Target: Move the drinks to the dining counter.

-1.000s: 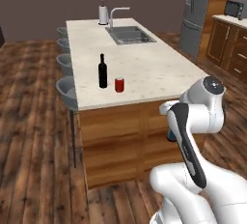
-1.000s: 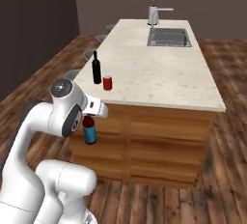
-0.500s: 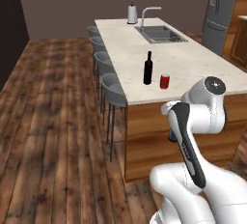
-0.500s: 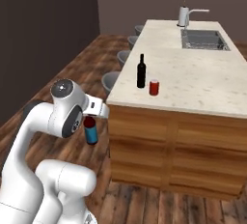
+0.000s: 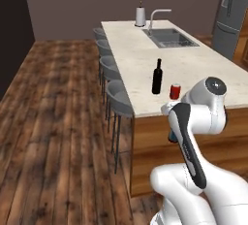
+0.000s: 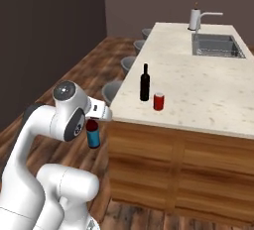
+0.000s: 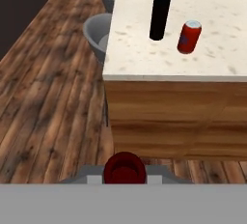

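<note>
My gripper (image 6: 92, 123) is shut on the short dark-red bottle with a blue label (image 6: 93, 135), holding it upright below the counter's edge, beside the wooden side of the island. In the hand view the bottle's red top (image 7: 125, 168) sits between the fingers. A tall black wine bottle (image 5: 157, 76) (image 6: 144, 83) (image 7: 160, 10) and a small red can (image 5: 175, 91) (image 6: 158, 101) (image 7: 188, 37) stand side by side on the dining counter (image 5: 193, 69) (image 6: 208, 95) (image 7: 140, 56) near its near corner.
Grey round stools (image 5: 118, 100) (image 6: 113, 91) (image 7: 96, 32) line the counter's left side. A steel sink (image 5: 169, 37) (image 6: 217, 45) with a curved faucet (image 5: 154, 15) lies at the far end. A steel fridge (image 5: 232, 15) stands at the right. Wooden floor spreads to the left.
The whole picture has shifted, so the base has driven: the counter's corner and stools now appear closer and more central. The gripper stays shut on the dark-red bottle.
</note>
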Motion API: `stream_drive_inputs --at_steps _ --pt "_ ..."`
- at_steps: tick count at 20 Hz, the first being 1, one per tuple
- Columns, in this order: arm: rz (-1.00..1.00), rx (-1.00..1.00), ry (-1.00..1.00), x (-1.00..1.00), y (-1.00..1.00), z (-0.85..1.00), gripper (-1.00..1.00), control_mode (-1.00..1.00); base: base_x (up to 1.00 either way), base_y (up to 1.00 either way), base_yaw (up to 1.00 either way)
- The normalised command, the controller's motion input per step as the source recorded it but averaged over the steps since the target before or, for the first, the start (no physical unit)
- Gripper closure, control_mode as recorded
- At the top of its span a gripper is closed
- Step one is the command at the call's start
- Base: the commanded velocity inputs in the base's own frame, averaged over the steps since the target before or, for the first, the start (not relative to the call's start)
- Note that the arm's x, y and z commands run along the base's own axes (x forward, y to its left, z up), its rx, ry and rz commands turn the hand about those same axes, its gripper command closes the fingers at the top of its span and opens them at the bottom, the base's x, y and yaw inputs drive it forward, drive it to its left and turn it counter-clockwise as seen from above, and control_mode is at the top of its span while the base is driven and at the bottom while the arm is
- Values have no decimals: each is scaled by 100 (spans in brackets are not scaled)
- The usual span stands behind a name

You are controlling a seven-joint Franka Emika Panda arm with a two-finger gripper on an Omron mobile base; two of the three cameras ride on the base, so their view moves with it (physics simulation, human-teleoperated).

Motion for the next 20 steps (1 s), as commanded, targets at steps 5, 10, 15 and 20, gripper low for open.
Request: stream_drive_inputs --at_steps 5,10,15,20 --pt "0 0 0 0 0 0 100 100 42 -12 0" --pt "0 0 0 0 0 0 100 100 43 -3 0" --pt "0 0 0 0 0 0 100 100 53 0 0" --pt "0 0 0 0 0 0 100 100 53 0 0"
